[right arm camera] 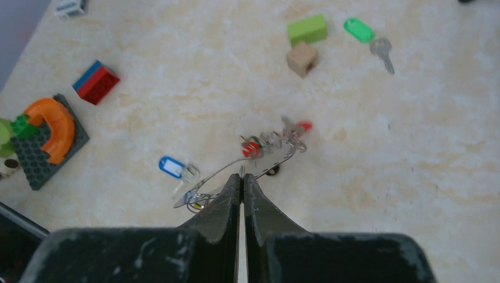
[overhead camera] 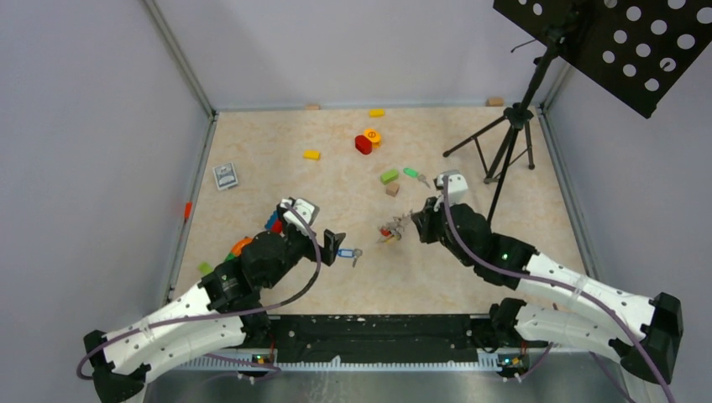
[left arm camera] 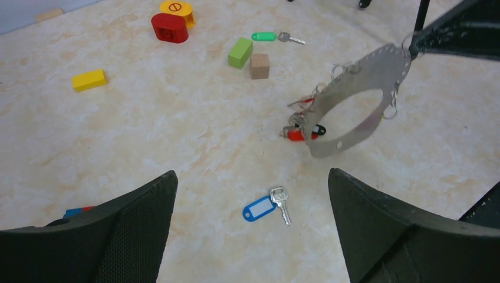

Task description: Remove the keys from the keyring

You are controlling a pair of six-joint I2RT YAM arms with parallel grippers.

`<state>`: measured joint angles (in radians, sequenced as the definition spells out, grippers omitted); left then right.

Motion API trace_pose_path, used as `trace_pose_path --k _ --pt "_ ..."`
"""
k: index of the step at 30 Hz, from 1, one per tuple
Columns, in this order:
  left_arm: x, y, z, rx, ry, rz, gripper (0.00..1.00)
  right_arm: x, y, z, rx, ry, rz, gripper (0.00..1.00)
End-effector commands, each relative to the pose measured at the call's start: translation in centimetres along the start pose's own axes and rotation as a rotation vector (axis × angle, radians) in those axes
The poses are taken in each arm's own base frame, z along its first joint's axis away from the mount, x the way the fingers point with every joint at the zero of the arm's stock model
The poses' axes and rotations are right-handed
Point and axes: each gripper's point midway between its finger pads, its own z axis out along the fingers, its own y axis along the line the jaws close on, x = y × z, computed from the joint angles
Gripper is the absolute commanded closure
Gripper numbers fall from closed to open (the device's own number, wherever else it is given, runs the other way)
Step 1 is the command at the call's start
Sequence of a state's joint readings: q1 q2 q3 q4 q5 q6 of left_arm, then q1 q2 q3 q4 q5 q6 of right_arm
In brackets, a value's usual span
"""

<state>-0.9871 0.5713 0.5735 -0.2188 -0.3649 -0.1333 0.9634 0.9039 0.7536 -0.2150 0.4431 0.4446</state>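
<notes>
In the top view, the keyring (overhead camera: 391, 228) is seen pinched by the right gripper (overhead camera: 413, 222) near the middle of the table (overhead camera: 437, 285), while the left gripper (overhead camera: 336, 244) is held apart just to its left. The blue key (overhead camera: 346, 253) is found lying loose on the table at the left fingertips, clear of the ring. In the left wrist view, the left gripper (left arm camera: 252, 177) is shown spread wide and empty, with the blue key (left arm camera: 266, 206) lying flat on the table between its fingers (left arm camera: 147, 212). The keyring (left arm camera: 374, 65) is lifted ahead and to the right, its long axis slanted from the right gripper (left arm camera: 420, 41) at upper right down to lower left. The red key (left arm camera: 302, 134) is hung at that low end, the end nearest the left gripper. In the right wrist view, the right gripper (right arm camera: 242, 175) is closed tight on the strap of the keyring (right arm camera: 274, 158), which is seen edge-on. The red key (right arm camera: 250, 148) is bunched with small metal rings just beyond the fingertips, too small to be told apart, and the blue key (right arm camera: 173, 166) lies off to the left. The blue key is judged freed and the red one attached, so the free left arm is judged the one to reach, forward and to its right
</notes>
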Motion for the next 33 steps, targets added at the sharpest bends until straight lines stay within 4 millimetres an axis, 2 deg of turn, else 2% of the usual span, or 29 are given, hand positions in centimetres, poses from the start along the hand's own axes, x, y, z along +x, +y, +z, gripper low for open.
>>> trace_pose_path --k 1,3,5,9,17,23,28,29,31,33 --pt "-0.5 0.3 0.2 -0.018 -0.027 -0.026 0.01 5.3 -3.2 -1.6 0.097 0.132 0.099 1.00" --pt "-0.3 0.1 0.4 -0.016 -0.021 -0.023 0.01 7.4 -4.7 -2.7 0.145 0.188 0.119 1.00" --pt "-0.1 0.1 0.6 -0.019 -0.012 -0.023 0.01 8.5 -5.6 -3.8 0.162 0.215 0.137 0.97" --pt "0.1 -0.1 0.9 -0.021 -0.004 -0.042 0.01 8.8 -6.3 -4.9 0.176 0.216 0.154 0.91" --pt "0.3 0.4 0.5 -0.051 0.021 -0.080 0.01 9.8 -6.4 -4.7 0.190 0.258 0.140 0.88" --pt "1.0 0.6 0.2 -0.068 0.059 -0.094 0.01 10.1 -6.3 -4.4 0.195 0.277 0.138 0.80" --pt "2.4 0.7 0.2 -0.103 0.153 -0.125 0.01 10.7 -6.1 -4.5 0.195 0.309 0.137 0.64" --pt "2.5 0.7 0.1 -0.111 0.171 -0.133 0.01 10.8 -5.9 -4.5 0.188 0.324 0.138 0.59" --pt "2.9 0.6 0.1 -0.115 0.203 -0.145 0.01 11.4 -5.2 -4.5 0.160 0.360 0.142 0.39" --pt "3.4 0.3 0.1 -0.117 0.243 -0.164 0.01 11.9 -4.6 -4.5 0.140 0.397 0.149 0.32"
